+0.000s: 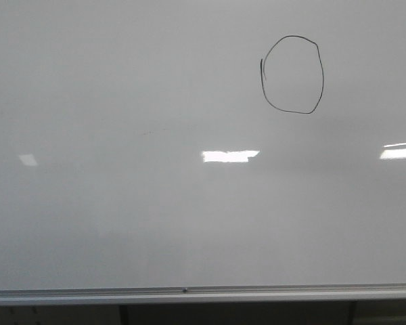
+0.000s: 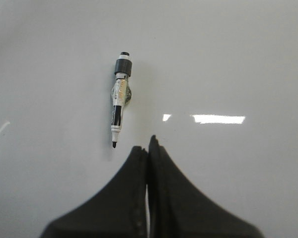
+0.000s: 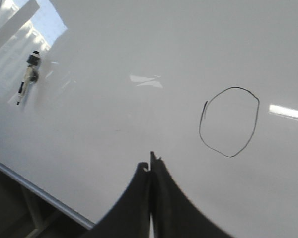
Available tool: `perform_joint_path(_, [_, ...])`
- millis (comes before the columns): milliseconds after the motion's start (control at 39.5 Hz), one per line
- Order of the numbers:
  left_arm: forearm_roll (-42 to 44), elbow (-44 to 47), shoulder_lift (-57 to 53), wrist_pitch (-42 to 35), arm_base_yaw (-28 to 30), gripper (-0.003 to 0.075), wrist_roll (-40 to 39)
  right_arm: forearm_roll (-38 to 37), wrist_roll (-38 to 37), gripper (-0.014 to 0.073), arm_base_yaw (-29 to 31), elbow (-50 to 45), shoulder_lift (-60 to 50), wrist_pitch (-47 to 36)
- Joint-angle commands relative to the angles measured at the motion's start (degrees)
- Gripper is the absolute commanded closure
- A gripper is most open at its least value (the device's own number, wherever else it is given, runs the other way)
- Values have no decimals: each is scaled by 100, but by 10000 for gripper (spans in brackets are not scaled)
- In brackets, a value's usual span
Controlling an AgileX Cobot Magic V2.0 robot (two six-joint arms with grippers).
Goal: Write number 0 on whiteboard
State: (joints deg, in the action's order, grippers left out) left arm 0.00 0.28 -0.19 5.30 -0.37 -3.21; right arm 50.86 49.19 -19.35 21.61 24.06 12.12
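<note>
The whiteboard [image 1: 122, 217] fills the front view, pale grey and glossy. A thin black number 0 [image 1: 292, 74] is drawn at its upper right; it shows too in the right wrist view as number 0 [image 3: 229, 122]. A marker [image 2: 120, 99] with a black cap end and bare tip lies on the board, apart from my left gripper [image 2: 148, 144], which is shut with nothing in it. The same marker [image 3: 28, 75] lies far from my right gripper [image 3: 151, 162], also shut and empty. Neither gripper appears in the front view.
A silver aluminium rail [image 1: 189, 292] runs along the board's near edge, and the rail [image 3: 39, 192] shows again in the right wrist view. Bright light reflections [image 1: 229, 156] lie across the board. A dark frame sits below the rail.
</note>
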Motion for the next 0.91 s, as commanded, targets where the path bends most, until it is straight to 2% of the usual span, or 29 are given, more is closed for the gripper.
perform_joint_path(0, [0, 132, -101, -403, -4, 740, -54, -368, -212, 661, 42, -46, -57, -758])
perform_joint_path(203, [0, 132, -101, -403, -4, 740, -54, -2335, -2151, 661, 385, -881, -514, -1522])
perform_joint_path(406, [0, 132, -101, -403, -4, 740, -54, -4024, -4343, 661, 1157, -1819, -1153, -1631])
perform_joint_path(482, [0, 132, -101, -403, -4, 740, -54, -4525, -4878, 661, 1416, -2114, -1413, -1604])
perform_joint_path(558, [0, 132, -101, -403, -4, 740, -54, -4601, -4984, 661, 1588, -2334, -1654, -1567])
perform_joint_path(659, [0, 132, -101, -403, -4, 740, -54, -4606, -4984, 661, 1747, -2318, -1963, -1006])
perform_joint_path(887, [0, 132, -101, -403, -4, 740, -54, -4913, -4984, 661, 1814, -2318, -2566, -411])
